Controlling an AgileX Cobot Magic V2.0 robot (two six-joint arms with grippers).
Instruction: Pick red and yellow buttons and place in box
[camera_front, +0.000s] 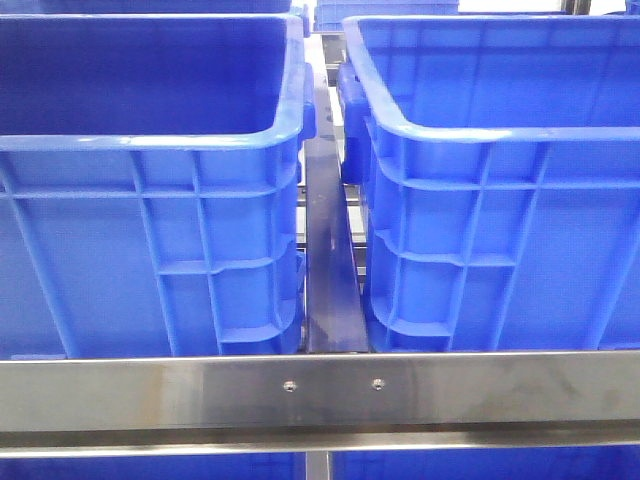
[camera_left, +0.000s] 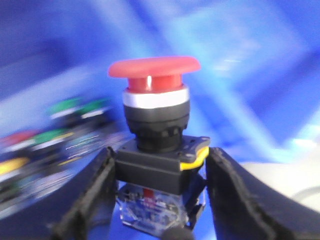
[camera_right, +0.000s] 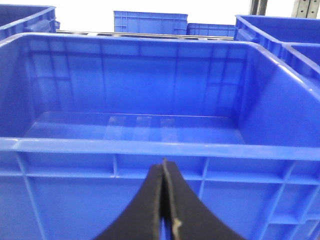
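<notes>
A red button (camera_left: 154, 75) with a broad mushroom cap, white collar and black body sits upright in the left gripper (camera_left: 159, 197), whose two black fingers (camera_left: 90, 200) clamp the square black base from either side; a clear contact block shows below the base. Behind the red button, blurred, lie more buttons (camera_left: 55, 132) with green, red and yellow caps on the floor of a blue container whose walls fill much of the rest of that wrist view. The right gripper (camera_right: 164, 210) has its dark fingers pressed together with nothing between them, just outside the near rim of an open blue box (camera_right: 150, 145) whose floor is bare. In the front view, two blue crates, left crate (camera_front: 150, 220) and right crate (camera_front: 500, 220), stand side by side with a narrow gap between them, a dark strip (camera_front: 328, 270) running through it, and a steel rail (camera_front: 320, 390) crossing in front
</notes>
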